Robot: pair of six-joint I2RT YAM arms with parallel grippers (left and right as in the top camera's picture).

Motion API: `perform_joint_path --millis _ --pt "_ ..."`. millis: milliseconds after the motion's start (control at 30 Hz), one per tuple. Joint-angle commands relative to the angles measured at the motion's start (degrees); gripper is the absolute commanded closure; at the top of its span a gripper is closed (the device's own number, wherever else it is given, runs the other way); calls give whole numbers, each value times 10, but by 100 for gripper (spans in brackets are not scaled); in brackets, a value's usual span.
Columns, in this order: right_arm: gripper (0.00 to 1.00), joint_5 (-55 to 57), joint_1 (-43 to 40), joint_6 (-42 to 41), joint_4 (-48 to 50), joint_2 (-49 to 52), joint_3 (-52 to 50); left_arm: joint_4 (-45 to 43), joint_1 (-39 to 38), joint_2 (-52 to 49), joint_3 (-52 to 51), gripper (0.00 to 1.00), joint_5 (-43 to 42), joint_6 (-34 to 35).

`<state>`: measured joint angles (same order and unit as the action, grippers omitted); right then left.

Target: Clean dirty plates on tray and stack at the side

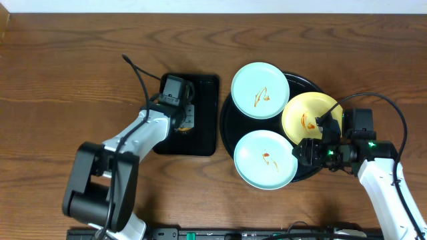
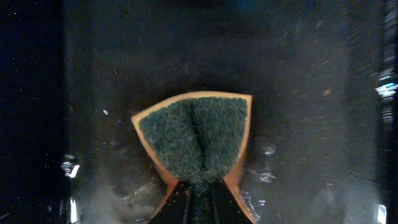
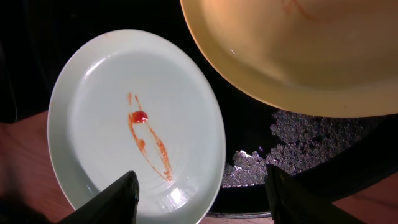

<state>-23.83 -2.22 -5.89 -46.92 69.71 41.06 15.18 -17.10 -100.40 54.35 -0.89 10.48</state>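
Three smeared plates lie on the round black tray (image 1: 228, 120): a light blue plate (image 1: 259, 90) at the back, a pale yellow plate (image 1: 310, 115) at the right, a light blue plate (image 1: 265, 159) at the front. My left gripper (image 2: 199, 202) is shut on a green and orange sponge (image 2: 194, 135), pinching it into a fold over the rectangular black tray (image 1: 200, 127). My right gripper (image 3: 202, 193) is open, straddling the front blue plate's (image 3: 112, 118) right rim. The yellow plate (image 3: 298, 50) shows at the top of the right wrist view.
The rectangular black tray (image 2: 311, 93) is wet, with droplets near the sponge. Water drops sit on the round tray (image 3: 292, 137) between the plates. Brown wooden table (image 1: 67, 67) surrounds both trays.
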Motion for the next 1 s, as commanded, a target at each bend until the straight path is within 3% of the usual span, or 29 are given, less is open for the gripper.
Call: perform_joint_path --millis 0,267,500,700,967 --pt "36 -8 12 -5 -1 0 -3 -7 0 -17 -2 93 7 -3" --pt "36 -8 12 -5 -3 0 -3 -67 -7 -23 -1 93 -168 -6" --pt "36 -8 12 -5 -4 0 -3 -65 -14 -16 0 93 -113 -3" --pt "36 -8 12 -5 -4 0 -3 -64 -14 38 0 92 -113 0" --pt "39 -9 12 -5 -7 1 -13 -13 -14 73 0 92 -122 60"
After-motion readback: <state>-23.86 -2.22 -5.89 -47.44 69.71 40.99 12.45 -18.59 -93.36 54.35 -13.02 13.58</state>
